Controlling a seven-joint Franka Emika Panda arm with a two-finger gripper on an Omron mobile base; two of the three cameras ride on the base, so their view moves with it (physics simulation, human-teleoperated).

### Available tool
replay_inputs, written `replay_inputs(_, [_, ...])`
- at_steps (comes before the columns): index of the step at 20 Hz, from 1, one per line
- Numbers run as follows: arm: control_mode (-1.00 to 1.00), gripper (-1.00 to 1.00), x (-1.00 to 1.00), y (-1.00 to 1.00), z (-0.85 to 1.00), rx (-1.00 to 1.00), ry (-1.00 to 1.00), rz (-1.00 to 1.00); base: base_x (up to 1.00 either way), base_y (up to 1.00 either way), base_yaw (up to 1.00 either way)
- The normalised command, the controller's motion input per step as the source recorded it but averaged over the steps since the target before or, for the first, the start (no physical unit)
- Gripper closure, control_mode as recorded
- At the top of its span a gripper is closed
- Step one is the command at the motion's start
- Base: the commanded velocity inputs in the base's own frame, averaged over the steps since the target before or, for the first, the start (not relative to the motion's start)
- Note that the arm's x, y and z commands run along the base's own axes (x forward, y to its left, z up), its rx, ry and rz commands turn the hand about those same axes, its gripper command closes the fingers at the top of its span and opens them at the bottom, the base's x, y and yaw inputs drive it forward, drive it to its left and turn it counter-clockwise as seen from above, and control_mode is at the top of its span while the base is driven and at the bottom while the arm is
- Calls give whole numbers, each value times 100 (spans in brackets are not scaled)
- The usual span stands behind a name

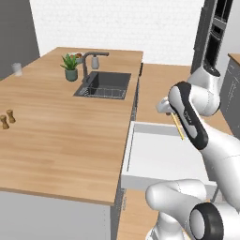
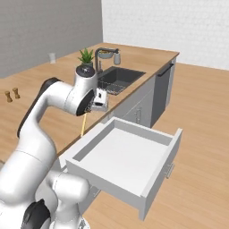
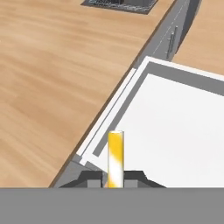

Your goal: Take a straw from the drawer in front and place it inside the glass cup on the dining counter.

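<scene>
straw (image 3: 115, 158): yellow, with a paler whitish patch low on its length
drawer (image 2: 127, 154): plain white inside, light-grey walls and front panel
dining counter (image 1: 56, 136): light wood grain top, pale grey base
sink (image 1: 104, 85): dark grey
glass cup (image 1: 17, 69): clear, faintly whitish
plant (image 1: 70, 62): green leaves, grey-green pot
far wall (image 1: 117, 23): white brick pattern
</scene>
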Motion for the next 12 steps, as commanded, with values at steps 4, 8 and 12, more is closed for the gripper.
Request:
replay_inputs(4, [100,100,0,0,0,0,0,0,-97,100,17])
replay_inputs(8, [100,100,0,0,0,0,0,0,-100,100,7])
replay_inputs(12, [100,100,0,0,0,0,0,0,-100,24,-8])
